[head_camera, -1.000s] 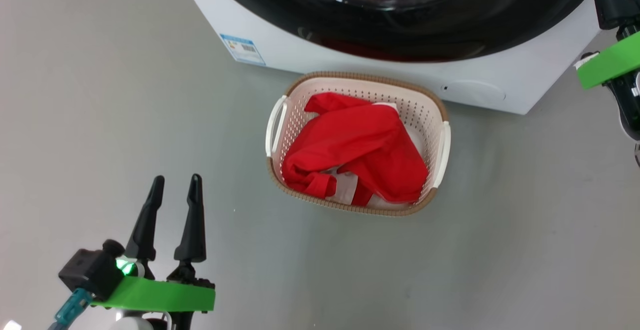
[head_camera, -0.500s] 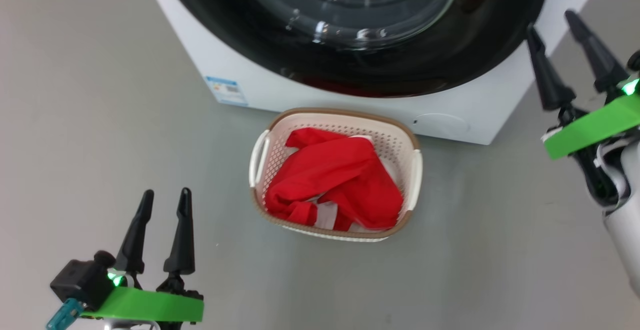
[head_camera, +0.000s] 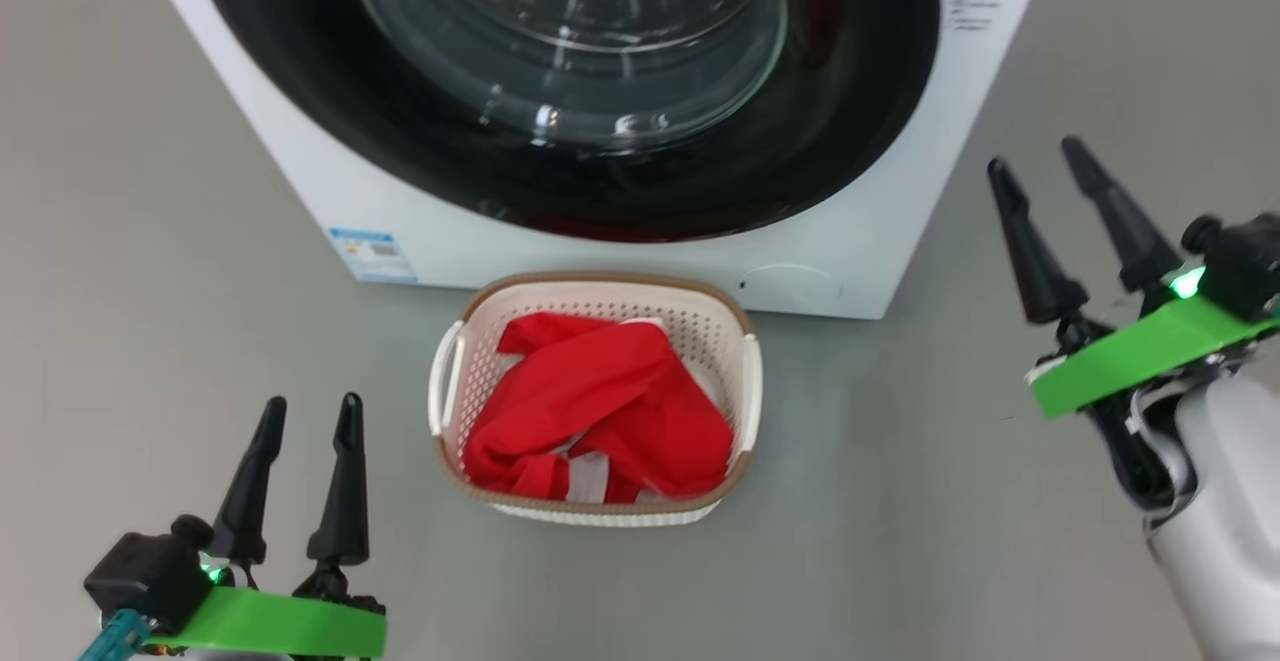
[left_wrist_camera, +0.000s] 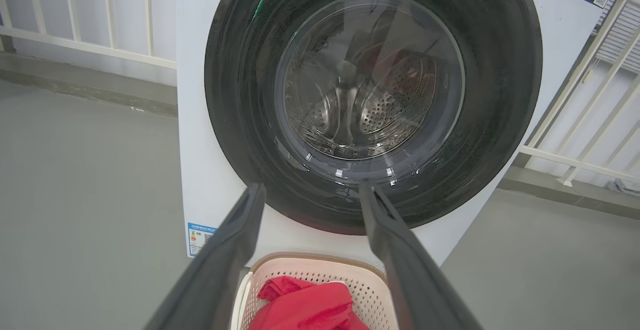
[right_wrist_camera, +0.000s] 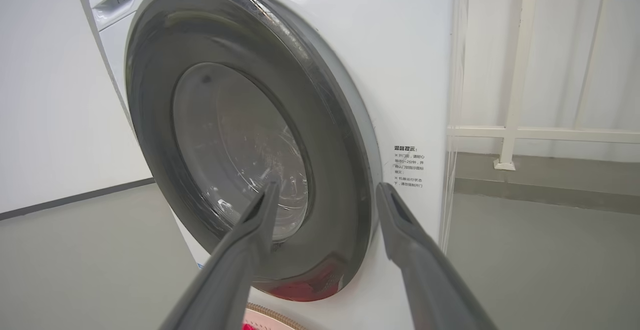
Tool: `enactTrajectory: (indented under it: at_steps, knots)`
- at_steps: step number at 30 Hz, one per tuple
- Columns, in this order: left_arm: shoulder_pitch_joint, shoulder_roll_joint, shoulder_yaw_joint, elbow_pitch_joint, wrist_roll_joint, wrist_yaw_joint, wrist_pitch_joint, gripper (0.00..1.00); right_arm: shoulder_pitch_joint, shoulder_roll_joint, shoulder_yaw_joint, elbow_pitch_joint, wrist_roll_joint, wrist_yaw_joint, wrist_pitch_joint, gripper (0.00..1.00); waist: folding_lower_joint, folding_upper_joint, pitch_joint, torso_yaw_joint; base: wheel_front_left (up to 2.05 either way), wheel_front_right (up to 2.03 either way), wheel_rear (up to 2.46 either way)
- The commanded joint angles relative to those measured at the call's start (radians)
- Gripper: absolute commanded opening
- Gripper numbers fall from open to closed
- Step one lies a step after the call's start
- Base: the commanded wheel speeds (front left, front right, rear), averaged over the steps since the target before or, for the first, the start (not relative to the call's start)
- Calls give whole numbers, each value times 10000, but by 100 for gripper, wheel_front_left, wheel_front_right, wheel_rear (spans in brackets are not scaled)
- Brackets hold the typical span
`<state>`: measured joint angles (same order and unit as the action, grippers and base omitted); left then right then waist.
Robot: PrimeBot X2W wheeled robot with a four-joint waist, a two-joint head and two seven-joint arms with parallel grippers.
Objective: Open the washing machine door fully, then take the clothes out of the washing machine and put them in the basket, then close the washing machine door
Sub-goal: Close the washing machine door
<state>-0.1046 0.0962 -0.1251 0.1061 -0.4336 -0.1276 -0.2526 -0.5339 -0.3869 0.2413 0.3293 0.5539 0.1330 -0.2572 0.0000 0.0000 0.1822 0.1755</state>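
Standing here, the head view shows the washing machine (head_camera: 880,191) on the grey floor (head_camera: 900,521), with the washing machine door (head_camera: 850,131) shut flat against its front. The basket (head_camera: 610,283) sits on the floor just before it, and the clothes (head_camera: 600,411) lie heaped inside (red, with a bit of white showing). The left hand (head_camera: 312,403) hangs low at the left, spread wide and empty. The right hand (head_camera: 1033,153) hovers near the machine's right corner, also wide and holding nothing. The left wrist view faces the door squarely, the steel drum (left_wrist_camera: 390,110) visible through it and the basket below. The right wrist view sees the closed door aslant between parted fingers.
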Motion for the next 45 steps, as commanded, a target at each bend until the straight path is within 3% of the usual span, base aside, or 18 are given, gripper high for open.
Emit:
enactTrajectory:
  at_steps: [1, 27, 45]
  knots:
    - [7, 253, 400, -232, 18, -31, -92, 100, 375, 97, 83, -374, -124, -23, -46, 100, 0, 0, -335, -367, 0, 0, 0]
    - [731, 572, 349, -570, -106, -31, -92, 100, 3117, 1236, -477, -1083, -659, -23, -46, 100, 0, 0, -1390, -1511, 0, 0, 0]
    - [816, 576, 328, -446, -15, -31, -92, 100, 3628, 1449, -869, -985, -922, -23, -46, 100, 0, 0, -1520, -1483, 0, 0, 0]
